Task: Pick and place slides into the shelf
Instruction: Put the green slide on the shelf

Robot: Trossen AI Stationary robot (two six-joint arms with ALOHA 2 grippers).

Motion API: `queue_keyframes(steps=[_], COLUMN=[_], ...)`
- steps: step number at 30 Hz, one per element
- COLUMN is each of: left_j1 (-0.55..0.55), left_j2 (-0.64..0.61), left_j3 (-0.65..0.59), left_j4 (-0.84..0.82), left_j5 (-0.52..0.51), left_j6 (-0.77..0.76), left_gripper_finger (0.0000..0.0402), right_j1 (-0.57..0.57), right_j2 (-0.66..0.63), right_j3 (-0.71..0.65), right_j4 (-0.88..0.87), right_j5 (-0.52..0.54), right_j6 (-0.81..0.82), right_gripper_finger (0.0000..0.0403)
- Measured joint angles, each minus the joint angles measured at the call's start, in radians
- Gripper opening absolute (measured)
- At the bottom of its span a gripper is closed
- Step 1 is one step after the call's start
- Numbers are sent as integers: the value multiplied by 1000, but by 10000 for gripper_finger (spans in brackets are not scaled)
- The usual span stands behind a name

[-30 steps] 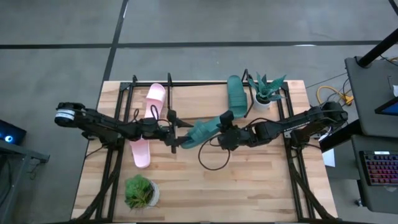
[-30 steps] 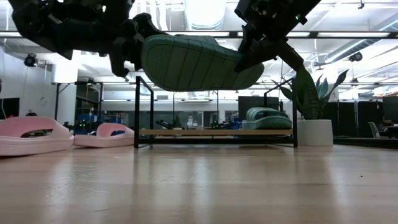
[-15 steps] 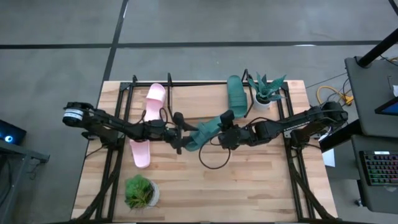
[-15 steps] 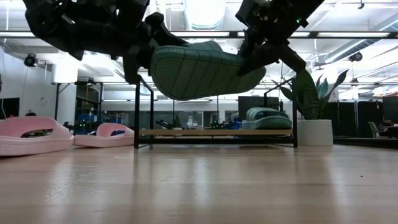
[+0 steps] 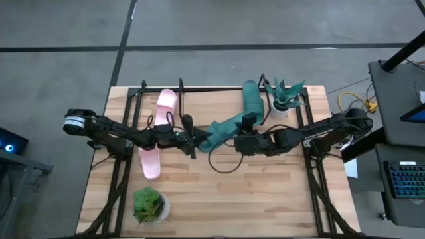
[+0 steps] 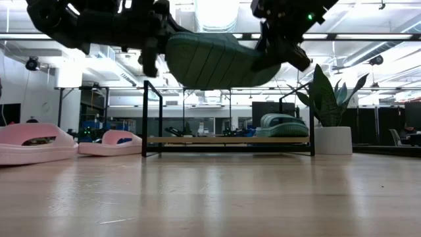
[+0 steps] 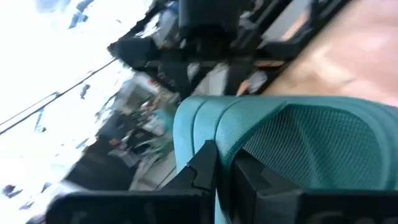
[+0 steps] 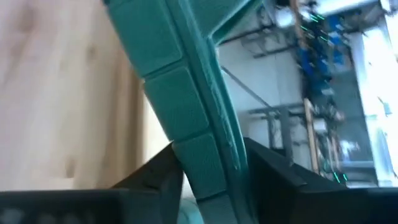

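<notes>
Wood surface: we see the teal slide airborne before the shelf, left gripper clamped on one end, right gripper loosening. Risk: one-ended hold lets it swing or drop.

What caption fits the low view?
Teal slide held aloft between left gripper and right gripper, above the shelf.

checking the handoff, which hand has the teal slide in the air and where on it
The left hand is shut on one end of the teal slide, pinching its edge. The right hand is at the other end, its fingers on either side of the sole, loosened.
</notes>
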Motion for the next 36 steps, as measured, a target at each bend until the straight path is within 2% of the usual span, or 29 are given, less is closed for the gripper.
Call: queue_keyframes(steps=[5, 10, 15, 21, 24, 27, 33, 36], left_j1=[-2, -1, -2, -2, -2, 7, 0, 6], left_j2=[-20, -21, -7, 53, 75, 93, 79, 86], left_j3=[39, 103, 180, 250, 273, 283, 290, 290], left_j4=[-11, -43, -107, -133, -140, -166, -141, -150], left_j5=[-107, -164, -266, -337, -358, -421, -431, -468], left_j6=[13, 10, -2, 6, 25, 32, 34, 27], left_gripper_finger=[2, 1, 1, 0, 0, 0, 0, 0], right_j1=[0, 0, 0, -1, -2, 3, -1, 1], right_j2=[-63, -160, -268, -365, -391, -399, -392, -392], right_j3=[1, 0, -2, -4, -3, -14, -23, -23], right_j4=[-19, 3, 9, 18, 39, 30, 33, 49], right_j5=[27, 36, 26, -29, -84, -99, -86, -77], right_j6=[105, 179, 254, 282, 290, 277, 242, 235], right_gripper_finger=[186, 184, 178, 182, 184, 184, 183, 181])
